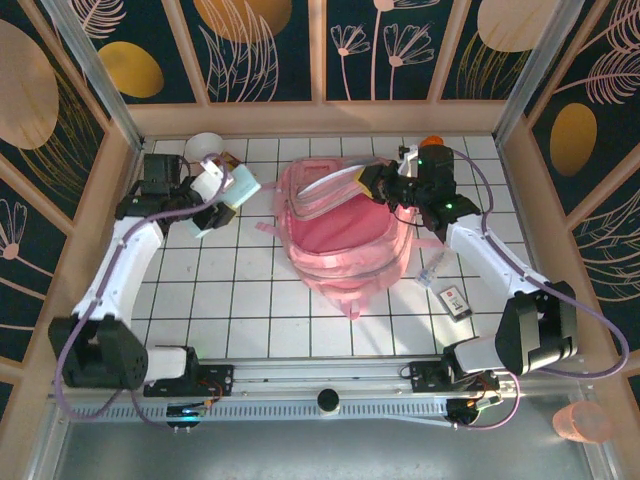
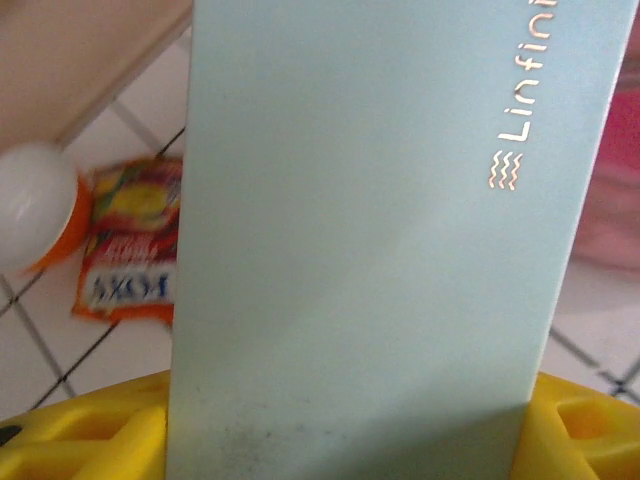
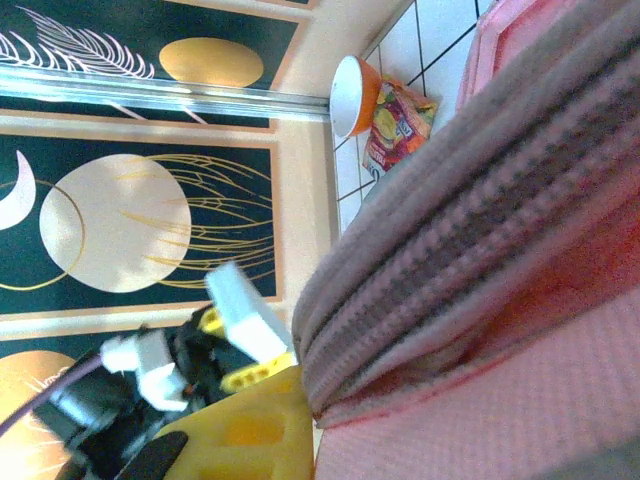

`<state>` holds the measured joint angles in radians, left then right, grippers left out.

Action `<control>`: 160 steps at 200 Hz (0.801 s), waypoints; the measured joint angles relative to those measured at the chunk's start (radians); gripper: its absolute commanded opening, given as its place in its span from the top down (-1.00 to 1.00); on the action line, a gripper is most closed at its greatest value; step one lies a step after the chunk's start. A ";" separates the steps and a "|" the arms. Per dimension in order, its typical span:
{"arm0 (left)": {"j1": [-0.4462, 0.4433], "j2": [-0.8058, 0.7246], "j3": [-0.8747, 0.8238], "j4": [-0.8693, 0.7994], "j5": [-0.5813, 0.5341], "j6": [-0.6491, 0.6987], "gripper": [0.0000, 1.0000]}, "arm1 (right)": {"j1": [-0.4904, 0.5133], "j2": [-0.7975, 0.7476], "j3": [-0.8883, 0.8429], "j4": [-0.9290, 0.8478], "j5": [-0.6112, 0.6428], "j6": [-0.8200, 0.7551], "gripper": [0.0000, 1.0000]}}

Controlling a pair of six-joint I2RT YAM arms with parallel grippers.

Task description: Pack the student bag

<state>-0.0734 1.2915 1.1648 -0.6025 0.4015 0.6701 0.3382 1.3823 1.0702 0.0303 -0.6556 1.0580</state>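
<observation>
While the student bag (image 1: 340, 235) lay open at the centre of the table (image 1: 220, 300) — pink, white-trimmed — the right gripper (image 1: 378, 183) pinched its rim, fingers nearly together. The left gripper (image 1: 213, 190) clamped a pale mint box (image 2: 380, 250), fingers half-spread.

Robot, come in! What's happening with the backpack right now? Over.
Left gripper holding pale green box, left of backpack. Right gripper pinching backpack's top rim, mouth open. Bowl, snack packet behind box, not in the way.
</observation>
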 measured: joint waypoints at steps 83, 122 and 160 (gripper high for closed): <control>-0.408 -0.237 -0.166 0.119 0.113 -0.040 0.34 | 0.024 0.048 0.000 0.061 -0.003 0.018 1.00; -0.585 -0.136 -0.165 0.178 0.039 -0.002 0.32 | 0.030 0.055 0.000 0.072 -0.002 0.023 1.00; -0.698 0.003 -0.154 0.266 -0.076 0.048 0.30 | 0.032 0.055 0.000 0.072 -0.001 0.023 1.00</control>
<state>-0.7712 1.2942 1.0111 -0.3363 0.3256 0.7181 0.3698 1.4372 1.0706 0.1024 -0.6567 1.0809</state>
